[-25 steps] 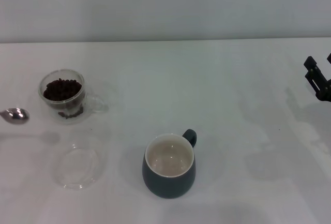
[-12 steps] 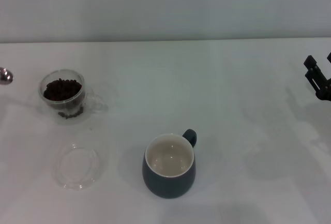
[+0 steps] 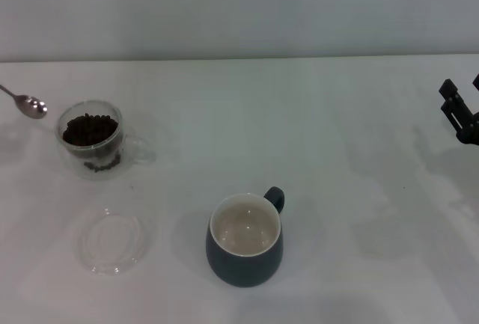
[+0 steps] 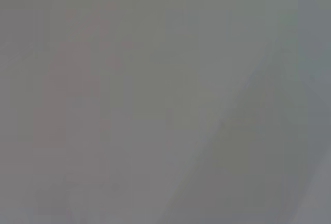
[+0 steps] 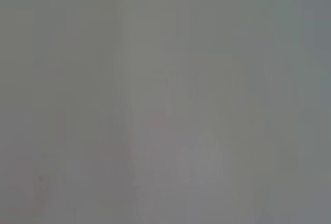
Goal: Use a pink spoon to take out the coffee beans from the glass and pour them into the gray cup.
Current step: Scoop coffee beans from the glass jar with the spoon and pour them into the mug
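Coffee beans sit in a dark heap inside the glass, which stands upright on the white table at our left side in the head view, its clear handle turned toward the table's middle. A few beans show low down through the glass wall, though we cannot tell exactly where they rest. Just beside the glass, on the side farther from the middle and a little farther back, we see the metal bowl and neck of the pink spoon; the bowl is close to the glass rim but apart from it, and the neck slants away to the picture's left edge. Its handle is cut off by that edge, and so is whatever holds it, so our left gripper is out of sight and we cannot tell how its fingers stand. The gray cup stands upright nearer to us, around the middle of the table, well apart from the glass; its cream inside looks bare and its small handle points away and to our right. A shallow clear dish lies flat between us and the glass. Our right gripper hangs at the far right edge above the table, only partly shown; dark fingers spread apart hold nothing. Both wrist views show only a blank gray blur.
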